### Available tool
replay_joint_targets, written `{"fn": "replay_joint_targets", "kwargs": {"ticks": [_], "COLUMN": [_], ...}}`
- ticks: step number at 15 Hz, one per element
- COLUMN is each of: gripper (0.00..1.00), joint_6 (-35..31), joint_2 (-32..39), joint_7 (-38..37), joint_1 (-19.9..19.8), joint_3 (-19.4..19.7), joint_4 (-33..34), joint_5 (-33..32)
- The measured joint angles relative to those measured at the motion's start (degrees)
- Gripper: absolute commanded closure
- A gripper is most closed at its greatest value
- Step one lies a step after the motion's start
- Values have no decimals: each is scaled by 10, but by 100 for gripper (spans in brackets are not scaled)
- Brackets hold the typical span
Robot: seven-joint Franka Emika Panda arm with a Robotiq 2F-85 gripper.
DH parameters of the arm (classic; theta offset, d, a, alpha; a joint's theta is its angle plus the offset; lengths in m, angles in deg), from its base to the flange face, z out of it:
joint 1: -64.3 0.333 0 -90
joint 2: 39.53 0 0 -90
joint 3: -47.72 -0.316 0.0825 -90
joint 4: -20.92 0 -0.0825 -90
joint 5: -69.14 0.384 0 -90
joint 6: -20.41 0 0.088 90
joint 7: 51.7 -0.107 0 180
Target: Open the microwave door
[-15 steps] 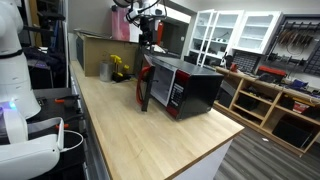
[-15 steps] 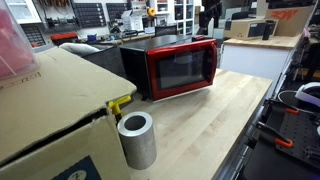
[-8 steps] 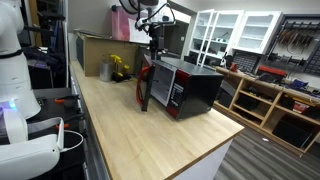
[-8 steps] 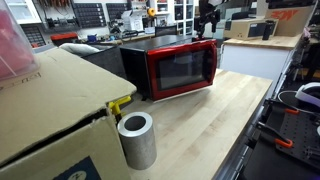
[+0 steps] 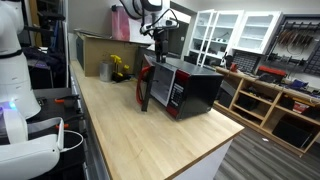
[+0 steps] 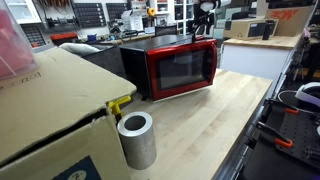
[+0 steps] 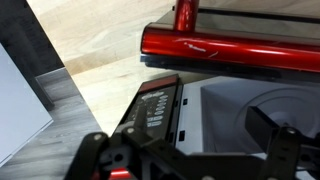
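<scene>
The microwave (image 5: 195, 90) stands on the wooden counter; it also shows in the other exterior view (image 6: 135, 62). The microwave door (image 5: 144, 88) stands swung out partway. Its red outer face with the dark window shows in an exterior view (image 6: 182, 68). In the wrist view I look down on the door's red top edge (image 7: 230, 45), the keypad panel (image 7: 155, 105) and the open light cavity (image 7: 250, 110). My gripper (image 7: 190, 150) is open and empty, above the microwave and apart from it, as both exterior views show (image 5: 157, 36) (image 6: 205, 12).
A brown cardboard box (image 5: 95, 48) (image 6: 50, 110) stands at the counter's far end, with a grey cylinder (image 6: 136, 140) and a yellow item (image 5: 120, 68) beside it. The wooden counter (image 5: 150, 135) drops off at its edges. A white robot body (image 5: 15, 70) stands beside it.
My gripper has come down a little above the microwave. The door has stayed swung open and the microwave has not moved.
</scene>
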Motion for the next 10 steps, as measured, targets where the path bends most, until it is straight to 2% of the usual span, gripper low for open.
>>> {"fn": "replay_joint_targets", "kwargs": {"ticks": [6,10], "gripper": [0,0], "joint_6": [-4,-3], "joint_2": [52,58], "joint_7": [0,0], "joint_1": [5,21], "joint_3": [1,0], "joint_4": [15,16], "joint_5": [6,47]}}
